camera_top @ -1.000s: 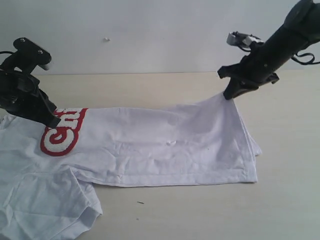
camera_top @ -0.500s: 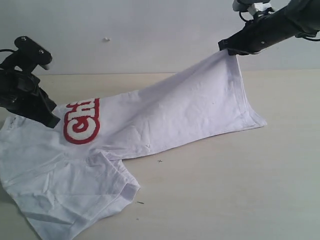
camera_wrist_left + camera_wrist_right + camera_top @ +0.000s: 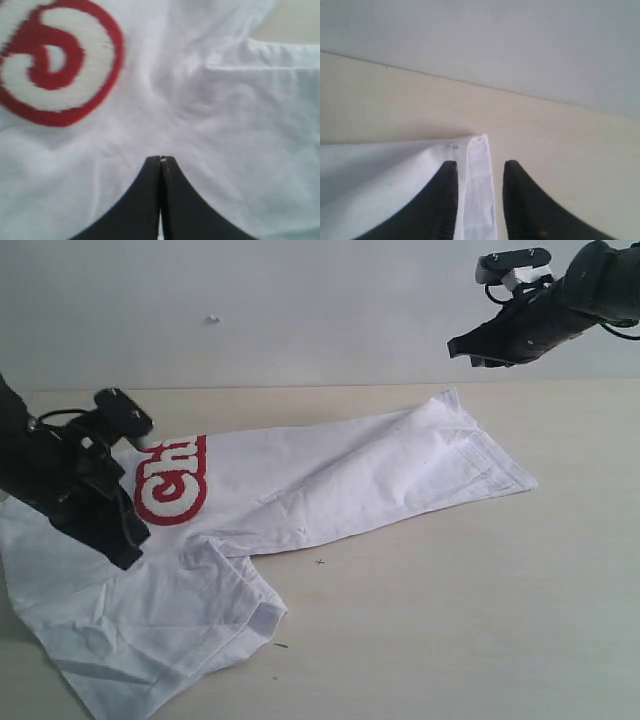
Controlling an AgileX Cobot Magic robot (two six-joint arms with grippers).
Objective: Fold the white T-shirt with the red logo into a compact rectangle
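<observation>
Hovering right fingers parted above white T-shirt, left fingers closed, angled down over it

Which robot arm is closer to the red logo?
Left. The left fingers are above the white shirt, right beside the red logo. The right fingers hang in the air above the shirt's far end, well away from the logo.
</observation>
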